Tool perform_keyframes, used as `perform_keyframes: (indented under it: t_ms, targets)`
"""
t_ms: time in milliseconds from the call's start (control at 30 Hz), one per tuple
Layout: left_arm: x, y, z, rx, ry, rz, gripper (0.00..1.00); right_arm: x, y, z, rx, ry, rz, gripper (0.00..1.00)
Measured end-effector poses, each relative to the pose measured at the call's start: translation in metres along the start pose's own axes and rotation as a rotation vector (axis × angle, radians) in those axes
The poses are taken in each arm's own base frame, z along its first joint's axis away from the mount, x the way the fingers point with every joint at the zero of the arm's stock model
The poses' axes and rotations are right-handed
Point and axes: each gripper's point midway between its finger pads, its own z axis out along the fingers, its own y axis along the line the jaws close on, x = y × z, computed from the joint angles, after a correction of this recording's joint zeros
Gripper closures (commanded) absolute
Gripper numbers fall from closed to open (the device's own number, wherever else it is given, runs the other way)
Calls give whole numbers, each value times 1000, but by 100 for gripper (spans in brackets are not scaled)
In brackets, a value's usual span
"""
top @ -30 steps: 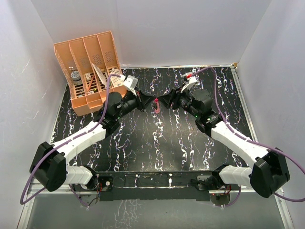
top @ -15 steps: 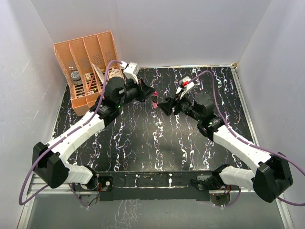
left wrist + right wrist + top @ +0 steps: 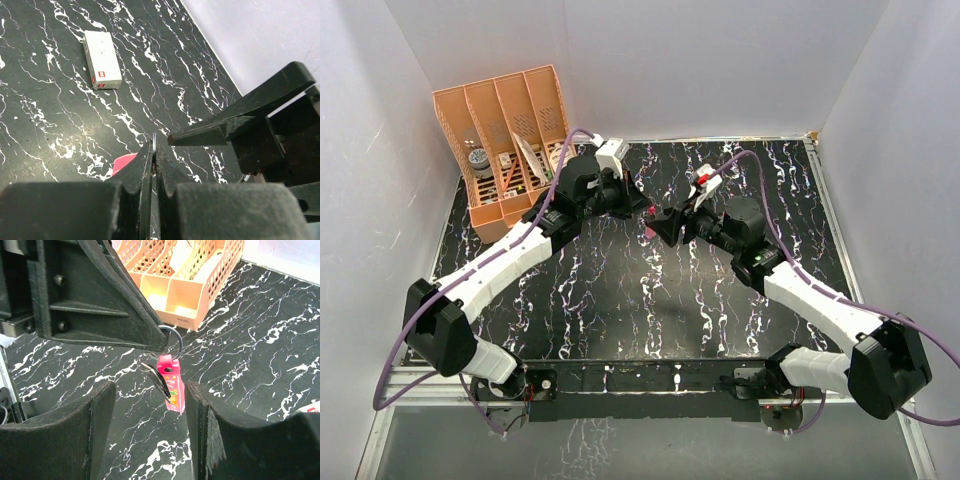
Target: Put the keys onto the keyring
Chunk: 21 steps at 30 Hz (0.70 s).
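Keyring [image 3: 172, 384] hangs pinched at left tool [image 3: 154, 152] tip, above table [image 3: 260, 355].

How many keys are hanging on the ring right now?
1 that shows: a dark key hanging from the ring beside the pink tag, just under the left gripper, whose fingertips are closed on the ring. Another could hide behind it.
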Motion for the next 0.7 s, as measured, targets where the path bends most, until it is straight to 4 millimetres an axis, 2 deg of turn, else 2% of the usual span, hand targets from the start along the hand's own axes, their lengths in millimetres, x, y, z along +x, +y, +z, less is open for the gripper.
perform_keyframes:
  t_ms: [133, 267, 467, 600, 700]
  targets:
    - [0, -4, -1, 13, 14, -6, 100, 12, -2, 5, -3, 31, 6, 43]
    - [-11, -11, -3, 29, -1, -1, 100, 20, -4, 9, -5, 54, 8, 42]
    - [-15, -19, -5, 58, 1, -5, 100, 26, -6, 14, -6, 65, 6, 44]
    - [-13, -21, -6, 65, 12, -11, 100, 19, -6, 15, -10, 37, -3, 49]
    - [-12, -21, -6, 68, 18, -15, 100, 13, -5, 16, -11, 13, -10, 60]
